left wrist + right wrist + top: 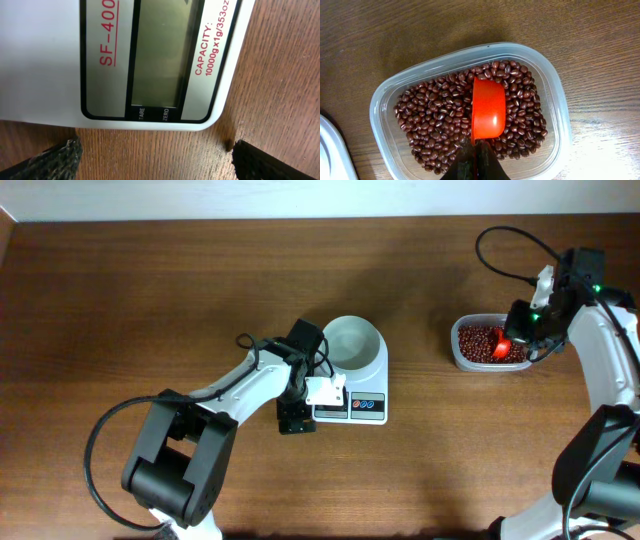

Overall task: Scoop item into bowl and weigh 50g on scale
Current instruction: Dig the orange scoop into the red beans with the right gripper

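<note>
Your right gripper (477, 162) is pinching the handle of a red scoop (487, 112). Its cup is resting among the beans (435, 125) inside the clear tub (555, 90), well to the right of the scale (350, 407). Your left gripper (160, 162) is hovering just beside the scale's display edge, and its fingers (50, 160) are standing spread wide over the wooden table (280, 75). The white bowl (352, 345) is sitting on the scale.

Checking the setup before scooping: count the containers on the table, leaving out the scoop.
2. The white bowl sits on the scale, mid-table; the clear tub of beans stands apart to its right in the overhead view. Others may be hidden, though none shows.
</note>
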Motion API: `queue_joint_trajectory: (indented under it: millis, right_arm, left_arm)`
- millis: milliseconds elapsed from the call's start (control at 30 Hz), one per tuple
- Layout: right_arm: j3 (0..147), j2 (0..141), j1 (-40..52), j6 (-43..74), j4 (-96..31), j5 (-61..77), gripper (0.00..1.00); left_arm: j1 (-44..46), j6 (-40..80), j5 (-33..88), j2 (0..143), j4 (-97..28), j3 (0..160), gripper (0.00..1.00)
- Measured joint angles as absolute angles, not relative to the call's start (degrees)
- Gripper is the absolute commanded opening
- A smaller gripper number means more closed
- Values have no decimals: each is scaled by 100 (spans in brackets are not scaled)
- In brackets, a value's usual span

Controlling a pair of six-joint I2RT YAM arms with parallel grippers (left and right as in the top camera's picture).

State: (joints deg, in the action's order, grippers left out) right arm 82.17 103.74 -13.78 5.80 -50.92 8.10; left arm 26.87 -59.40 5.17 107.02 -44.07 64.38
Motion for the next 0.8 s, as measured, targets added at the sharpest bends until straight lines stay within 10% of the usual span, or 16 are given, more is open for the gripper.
queue_joint_trajectory:
  millis: [800]
  right_arm:
    - [8055, 10477, -2661, 845, -5393, 3072, 4]
  left_arm:
    - [2687, -5940, 517, 10702, -4407, 6438, 99]
